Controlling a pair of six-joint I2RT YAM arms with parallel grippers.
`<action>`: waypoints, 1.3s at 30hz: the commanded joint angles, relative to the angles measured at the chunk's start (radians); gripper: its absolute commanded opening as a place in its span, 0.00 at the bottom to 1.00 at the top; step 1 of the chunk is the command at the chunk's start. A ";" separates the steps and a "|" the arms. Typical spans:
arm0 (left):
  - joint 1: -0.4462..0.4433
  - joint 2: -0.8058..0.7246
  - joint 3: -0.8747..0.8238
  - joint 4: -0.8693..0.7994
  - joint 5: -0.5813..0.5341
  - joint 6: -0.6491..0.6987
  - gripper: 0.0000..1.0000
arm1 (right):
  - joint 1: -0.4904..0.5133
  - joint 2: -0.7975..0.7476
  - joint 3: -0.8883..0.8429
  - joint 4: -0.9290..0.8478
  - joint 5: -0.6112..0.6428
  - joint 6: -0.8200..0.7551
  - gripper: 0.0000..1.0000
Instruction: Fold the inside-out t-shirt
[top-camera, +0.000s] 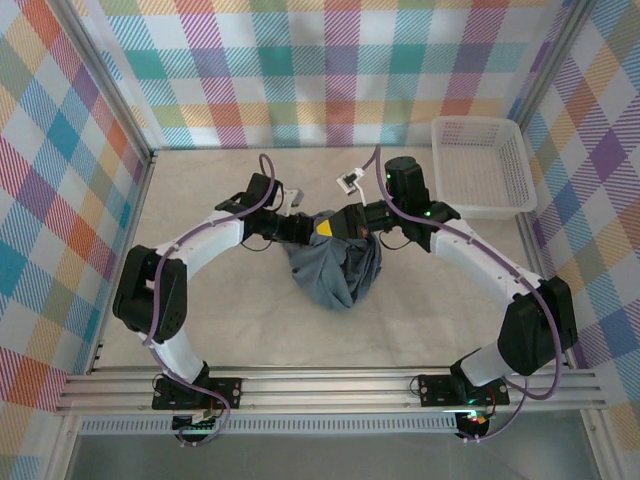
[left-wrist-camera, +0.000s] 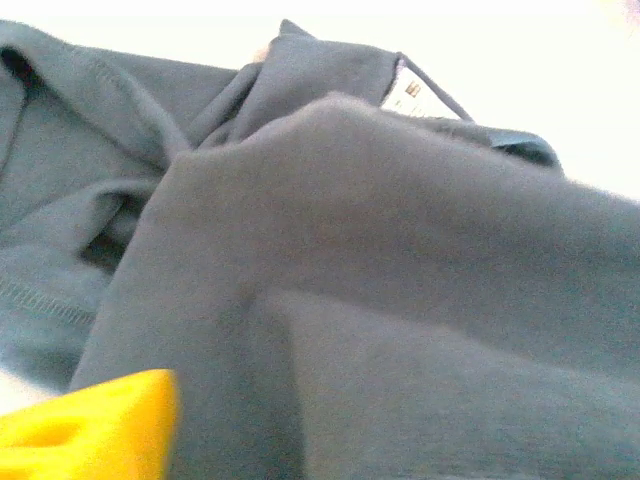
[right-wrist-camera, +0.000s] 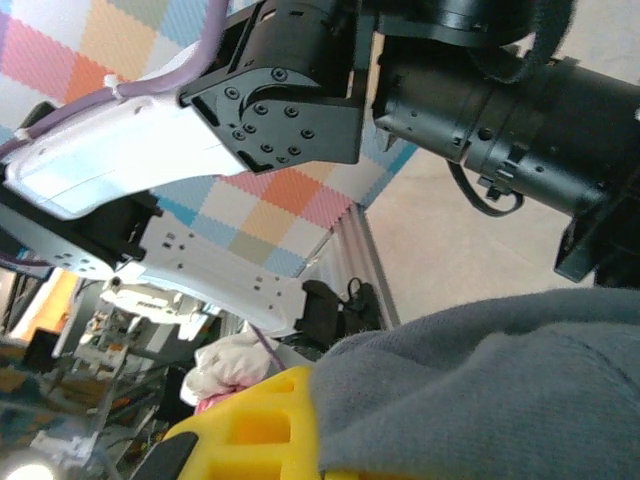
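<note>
Two grippers meet at the top of one crumpled bundle. The inside-out t-shirt (top-camera: 335, 275) isn't spread out at all. It's a bunched-up grey lump hanging from the right gripper, well apart from the white mesh basket (top-camera: 480, 165), off to the basket's left and closer to the arm bases than the basket is.

The left gripper (top-camera: 304, 233) and right gripper (top-camera: 358, 225) sit almost nose to nose on the edge of the bundle farthest from the bases, about level with the basket's near rim, and the cloth fans down from them.

The right wrist view shows one yellow finger (right-wrist-camera: 250, 425) with grey fabric coming straight off it and running to the right. Those jaws are closed, and it looks to me like they're pinching the shirt.

The left one is murkier. Its wrist view has a yellow fingertip (left-wrist-camera: 90, 430) in the bottom corner, with a big fold of shirt right against it and crossing the space in front. Those jaws are open, not clamped, though I can't tell if they're moving. You can also see a white label (left-wrist-camera: 408, 93) at the neck seam, facing outward.
</note>
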 joint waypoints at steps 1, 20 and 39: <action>0.008 -0.085 -0.024 0.211 0.080 -0.145 0.10 | -0.054 -0.089 -0.047 -0.043 0.128 -0.055 0.00; 0.061 -0.295 0.050 0.024 0.289 -0.437 0.00 | -0.019 -0.206 -0.284 -0.043 0.578 -0.351 0.61; 0.084 -0.246 0.065 -0.167 -0.134 -0.166 0.00 | 0.023 0.023 -0.061 0.401 0.012 0.076 0.00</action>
